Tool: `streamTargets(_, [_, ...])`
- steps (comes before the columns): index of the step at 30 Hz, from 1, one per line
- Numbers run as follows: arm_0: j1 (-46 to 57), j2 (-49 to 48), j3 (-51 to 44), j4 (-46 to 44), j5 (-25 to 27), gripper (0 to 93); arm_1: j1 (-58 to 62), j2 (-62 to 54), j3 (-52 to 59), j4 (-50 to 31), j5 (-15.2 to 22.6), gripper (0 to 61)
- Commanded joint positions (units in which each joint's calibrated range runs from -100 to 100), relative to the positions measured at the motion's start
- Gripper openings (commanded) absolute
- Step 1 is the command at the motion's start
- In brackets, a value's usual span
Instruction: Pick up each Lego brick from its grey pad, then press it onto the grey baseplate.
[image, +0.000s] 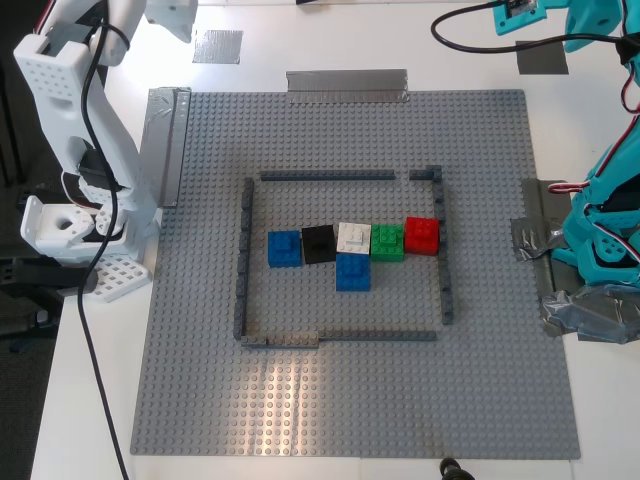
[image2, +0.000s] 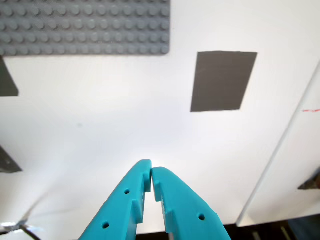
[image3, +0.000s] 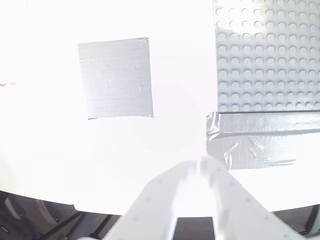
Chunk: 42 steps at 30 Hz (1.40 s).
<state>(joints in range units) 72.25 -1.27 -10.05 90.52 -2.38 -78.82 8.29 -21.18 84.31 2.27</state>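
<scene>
Both blue bricks (image: 284, 248) (image: 352, 272) sit on baseplate (image: 200, 380), pads (image2: 223, 80) (image3: 116, 78) bare, so my first gripper (image2: 151, 172) and second gripper (image3: 197, 166) hang clenched, empty.

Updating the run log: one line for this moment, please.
two bright blue square studded bricks: on large grey studded baseplate | flat grey square pads: bare | first pincer, second pincer: shut, empty

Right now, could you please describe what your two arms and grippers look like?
My first gripper is turquoise plastic with tapered fingers and small screw holes; its arm carries black cable. My second gripper is white plastic, on a white arm with perforated panels and black cable.
</scene>
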Motion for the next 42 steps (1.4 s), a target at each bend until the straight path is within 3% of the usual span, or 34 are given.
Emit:
streamTargets(1, [0.11, -0.28, -0.20, -0.20, -0.33, 0.0, -0.72, 4.07, -13.63, 4.87, 0.78, 0.2])
streamTargets(7, [-0.83, -0.45, -0.29, -0.20, -0.38, 0.0, -0.58, 14.03, -32.05, 14.96, 1.32, 0.2])
streamTargets(12, [-1.05, -0.53, -0.83, -0.20, -0.19, 0.0, -0.58, 12.83, -30.33, 14.63, 0.34, 0.2])
streamTargets(15, [-0.69, -0.53, -0.74, -0.20, -0.28, 0.0, -0.51, 5.62, -18.23, 10.24, -0.20, 0.2])
streamTargets(18, [-0.54, -0.53, -0.29, -0.20, -0.24, 0.0, -0.43, -9.84, 10.12, -7.09, -1.27, 0.2])
streamTargets(20, [-0.54, -0.53, -0.92, -0.20, -0.09, 0.0, -0.58, -12.93, 14.63, -5.39, -1.56, 0.2])
streamTargets(27, [-0.40, -0.62, -1.01, -0.20, 0.01, 0.0, -0.87, -10.01, 11.20, -4.00, -1.03, 0.2])
streamTargets(33, [-0.40, -0.62, -1.01, 0.28, 0.01, 0.0, 0.51, -4.17, 0.10, 2.51, 0.19, 0.2])
streamTargets(42, [0.33, -0.53, -0.56, 0.12, 0.01, 0.0, 0.44, -4.34, 0.19, 2.34, -0.15, 0.2])
